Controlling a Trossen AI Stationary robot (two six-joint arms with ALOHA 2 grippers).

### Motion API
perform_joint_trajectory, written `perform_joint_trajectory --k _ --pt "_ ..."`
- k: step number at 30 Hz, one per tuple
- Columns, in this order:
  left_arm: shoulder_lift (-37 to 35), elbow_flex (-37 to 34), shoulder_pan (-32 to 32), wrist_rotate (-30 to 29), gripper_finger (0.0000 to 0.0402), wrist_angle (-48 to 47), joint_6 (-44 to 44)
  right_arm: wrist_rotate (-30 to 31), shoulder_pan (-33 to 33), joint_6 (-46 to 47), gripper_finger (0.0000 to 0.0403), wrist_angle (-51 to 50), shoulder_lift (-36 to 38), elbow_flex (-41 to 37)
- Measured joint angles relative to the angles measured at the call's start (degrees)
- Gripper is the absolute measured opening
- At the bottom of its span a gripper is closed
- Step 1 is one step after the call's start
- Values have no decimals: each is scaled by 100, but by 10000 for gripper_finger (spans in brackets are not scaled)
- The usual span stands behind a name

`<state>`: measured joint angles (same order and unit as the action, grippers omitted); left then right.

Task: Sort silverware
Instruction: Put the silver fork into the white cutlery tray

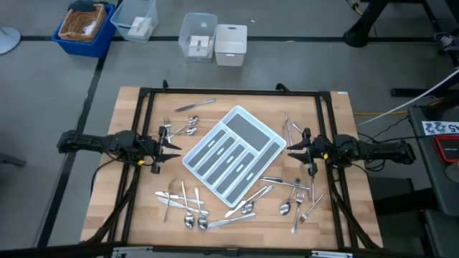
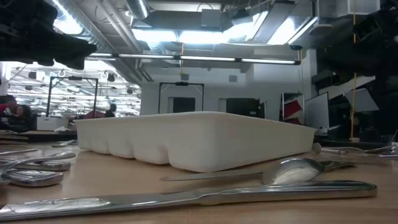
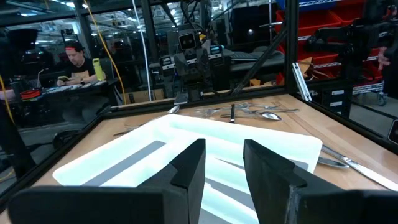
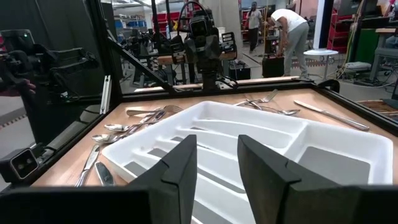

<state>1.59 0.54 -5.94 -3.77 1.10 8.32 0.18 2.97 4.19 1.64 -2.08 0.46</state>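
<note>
While I watch, nothing is held.
Left tool (image 1: 172, 149): parted, empty, counter's (image 1: 337, 122) left edge.
Right tool (image 1: 292, 149): parted, empty, right edge.
Silverware (image 1: 188, 209): scattered around tray (image 1: 233, 153).

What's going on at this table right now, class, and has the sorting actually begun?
Not yet. The light grey tray sits at an angle mid-table, its compartments apparently holding nothing. The silverware lies scattered on the wood around it, in loose groups near the front edge and both sides. The left gripper and right gripper hover at opposite sides of the tray, facing it, fingers apart and holding nothing.
</note>
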Motion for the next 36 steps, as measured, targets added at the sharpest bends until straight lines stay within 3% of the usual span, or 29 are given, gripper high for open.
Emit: perform_joint_trajectory --k 8,13,16,23,29,32,36 --pt "2 0 0 0 100 0 -83 371 -1 60 120 1436 3 1" --pt "2 0 1 -13 100 232 -732 1636 -1 484 120 2736 3 1" --pt "1 0 -1 -17 100 685 -1085 2495 -1 653 120 2999 6 50" --pt "-4 0 0 -10 100 1727 -1139 4087 1 645 120 2031 -94 753" --pt "2 0 1 -96 100 1788 -1272 4605 1 930 120 459 -568 1764" --pt "2 0 1 -522 100 1794 -1783 4694 1 1379 120 -422 -1032 2346" --pt "2 0 6 -1692 100 1755 -2636 4853 -1 2219 120 -1575 -1789 3091"
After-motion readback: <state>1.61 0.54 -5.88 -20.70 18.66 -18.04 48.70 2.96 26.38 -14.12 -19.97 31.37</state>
